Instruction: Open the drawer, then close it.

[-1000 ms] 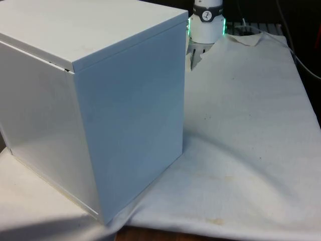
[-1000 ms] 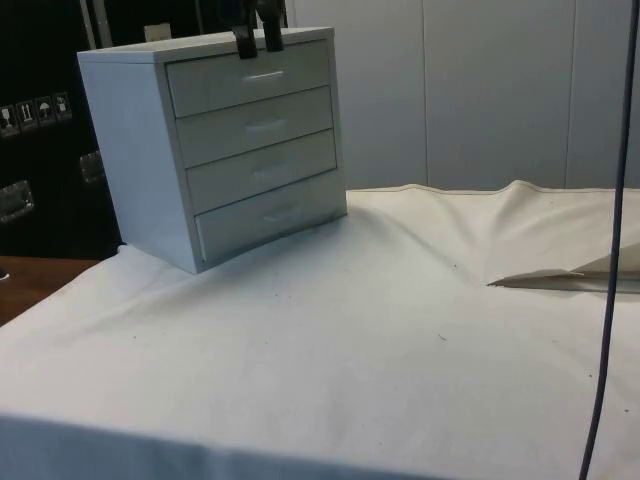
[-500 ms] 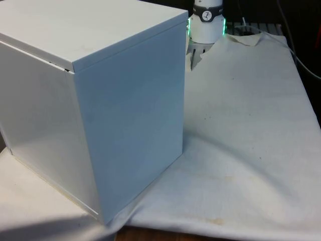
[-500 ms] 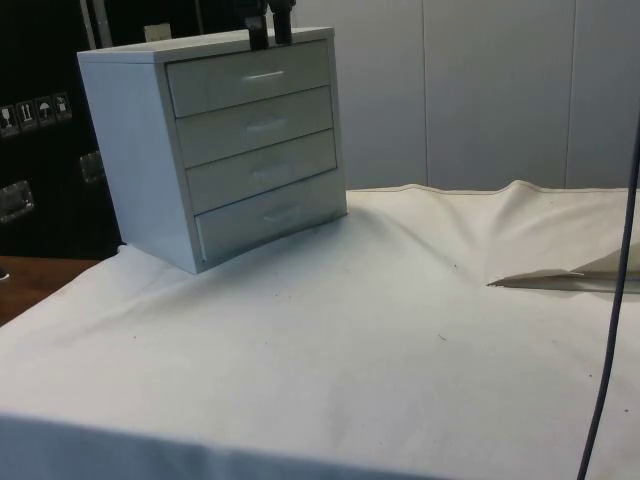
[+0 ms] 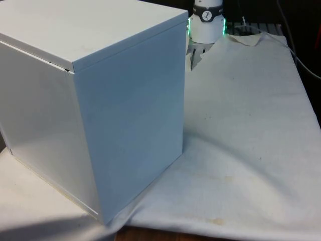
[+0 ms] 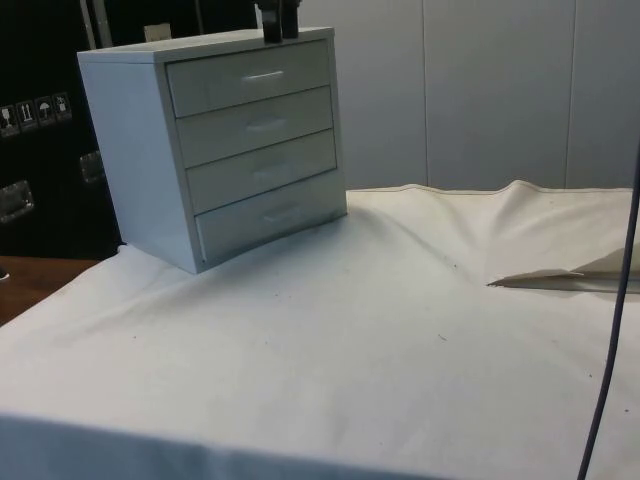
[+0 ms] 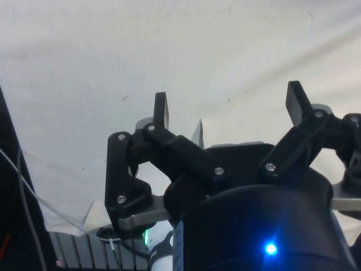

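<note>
A white chest of drawers (image 6: 140,140) stands on the cloth, four drawer fronts facing the side view. Every drawer sits flush, including the top drawer (image 6: 225,85) with its small silver handle (image 6: 264,74). In the front view the chest (image 5: 100,100) turns its plain back and side. My gripper (image 6: 281,22) hangs high over the cloth, out in front of the chest, touching nothing. In the wrist view the gripper (image 7: 228,107) is open, its fingers (image 7: 161,110) wide apart with only white cloth behind them.
The white cloth (image 6: 380,340) spreads in front of the chest, with a raised fold (image 6: 560,275) at the side view's right. A dark cable (image 6: 610,330) hangs down at that view's right edge. The table's bare wood (image 6: 25,285) shows beside the chest.
In the side view the gripper has risen and shifted right, from in front of the top drawer's upper edge to in front of the chest's top edge. The drawers have not moved.
</note>
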### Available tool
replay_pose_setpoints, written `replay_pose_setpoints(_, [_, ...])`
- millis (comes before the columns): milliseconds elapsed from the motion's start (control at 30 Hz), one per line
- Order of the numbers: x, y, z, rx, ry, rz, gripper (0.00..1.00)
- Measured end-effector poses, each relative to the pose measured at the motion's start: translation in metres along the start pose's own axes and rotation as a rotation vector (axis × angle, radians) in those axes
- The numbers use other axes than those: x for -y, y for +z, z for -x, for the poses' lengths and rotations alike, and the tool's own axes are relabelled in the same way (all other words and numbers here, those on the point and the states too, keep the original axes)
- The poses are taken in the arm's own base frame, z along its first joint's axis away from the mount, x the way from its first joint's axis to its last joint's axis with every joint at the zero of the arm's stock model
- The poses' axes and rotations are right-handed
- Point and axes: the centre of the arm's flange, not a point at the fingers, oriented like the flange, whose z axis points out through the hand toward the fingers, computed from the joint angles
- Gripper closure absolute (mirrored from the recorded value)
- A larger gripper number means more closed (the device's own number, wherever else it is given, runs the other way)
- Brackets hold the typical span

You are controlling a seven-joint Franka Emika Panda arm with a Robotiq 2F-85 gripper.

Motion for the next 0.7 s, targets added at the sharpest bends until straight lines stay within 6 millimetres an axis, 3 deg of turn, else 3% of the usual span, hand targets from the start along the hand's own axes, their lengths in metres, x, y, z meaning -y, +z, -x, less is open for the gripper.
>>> replay_pose_setpoints(700, [-0.0062,-0.0064,0.0028,-0.004,-0.139,0.04,0.0])
